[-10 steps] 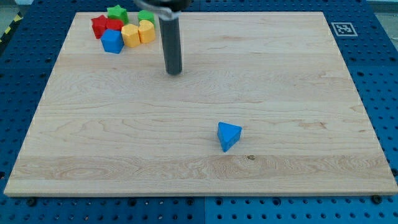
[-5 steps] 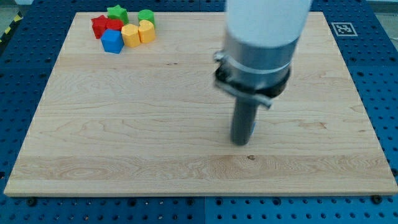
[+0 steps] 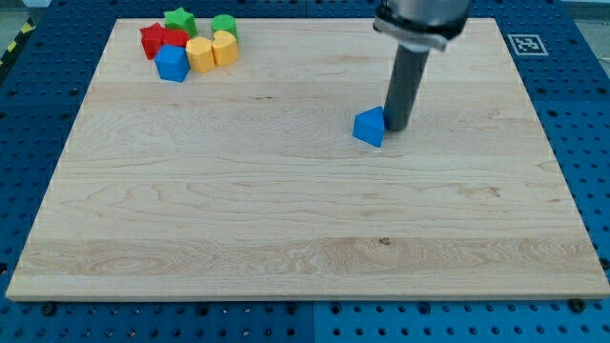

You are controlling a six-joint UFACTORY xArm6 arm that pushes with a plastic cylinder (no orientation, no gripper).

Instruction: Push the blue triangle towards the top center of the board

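Fingers we have none, so nothing is clenched or released: our tip (image 3: 396, 127) touches the blue triangle (image 3: 370, 127) on its right, right of the worktop (image 3: 286, 210) centre. Light, rigid and slippery, we judge, it may spin aside. Push squarely on its lower face, aiming up and slightly left.

The blue triangle (image 3: 370, 127) sits right of the board (image 3: 286, 238) centre, above mid-height. My tip (image 3: 396, 127) stands just right of it, seemingly touching. Far off toward the view's top left, the cluster of blocks (image 3: 189, 43) huddles by the board's corner.
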